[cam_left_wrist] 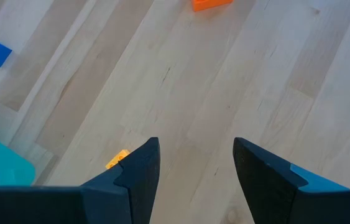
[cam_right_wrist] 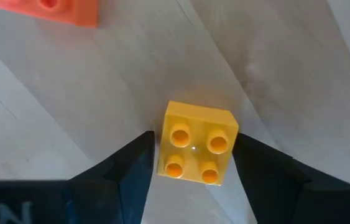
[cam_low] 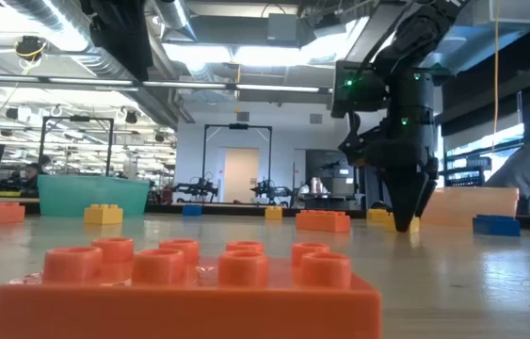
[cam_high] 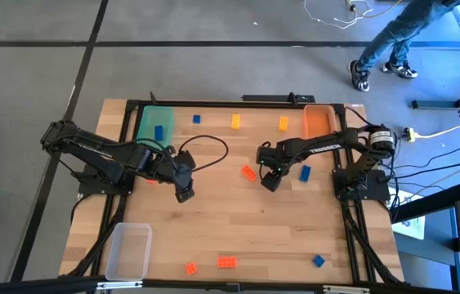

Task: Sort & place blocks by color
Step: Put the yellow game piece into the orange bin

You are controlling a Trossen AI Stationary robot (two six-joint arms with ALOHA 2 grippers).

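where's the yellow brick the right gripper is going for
The yellow brick sits on the table between the right gripper's fingers, near the table's middle right, beside a red-orange brick.

Left arm: reaches in from the table's 9 o'clock edge, elbow bent, forearm stretched toward the centre.
Left gripper [cam_high: 184, 194]: hangs left of centre, fingers [cam_left_wrist: 138, 180] parted with bare space between them.
Right arm: folds in from the 3 o'clock edge, forearm aimed at the middle.
Right gripper [cam_high: 270, 183]: pointed straight down at table level, fingers [cam_right_wrist: 131, 174] spread, one on each side of a yellow block [cam_right_wrist: 196, 151].
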